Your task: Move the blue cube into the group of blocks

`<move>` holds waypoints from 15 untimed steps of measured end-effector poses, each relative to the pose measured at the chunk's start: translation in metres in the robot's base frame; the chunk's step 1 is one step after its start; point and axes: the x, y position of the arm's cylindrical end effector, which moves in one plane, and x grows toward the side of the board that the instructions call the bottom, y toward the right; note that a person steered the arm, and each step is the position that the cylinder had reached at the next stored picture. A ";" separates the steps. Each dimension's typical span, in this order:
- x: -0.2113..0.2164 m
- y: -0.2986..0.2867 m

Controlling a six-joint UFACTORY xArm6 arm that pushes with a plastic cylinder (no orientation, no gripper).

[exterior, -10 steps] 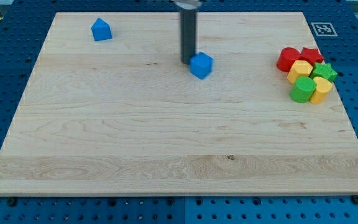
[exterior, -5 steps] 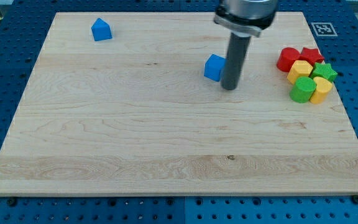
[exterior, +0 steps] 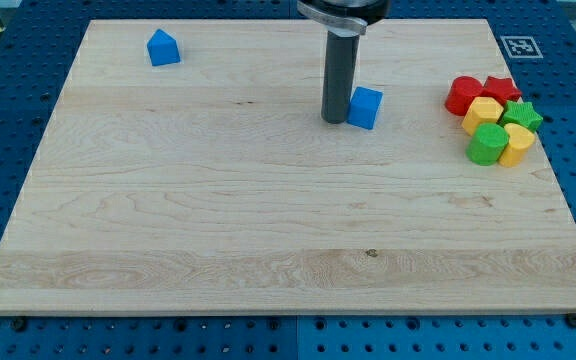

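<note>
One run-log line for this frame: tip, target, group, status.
my tip: at left side of blue cube | group: at view's right, apart from cube | blue house-shaped block: top left | status: cube not yet in group

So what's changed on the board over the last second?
The blue cube slid toward the view's right, nearer the group of blocks. My tip swung round it and now sits against its left side. The other blue block stayed put.

dark grey rod (exterior: pixel 337 70), wider metallic collar (exterior: pixel 344 9)
</note>
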 end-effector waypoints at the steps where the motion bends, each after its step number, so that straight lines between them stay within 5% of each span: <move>1: -0.017 -0.014; 6: -0.006 0.011; 9: 0.007 0.079; 13: -0.022 0.082; 15: 0.001 0.090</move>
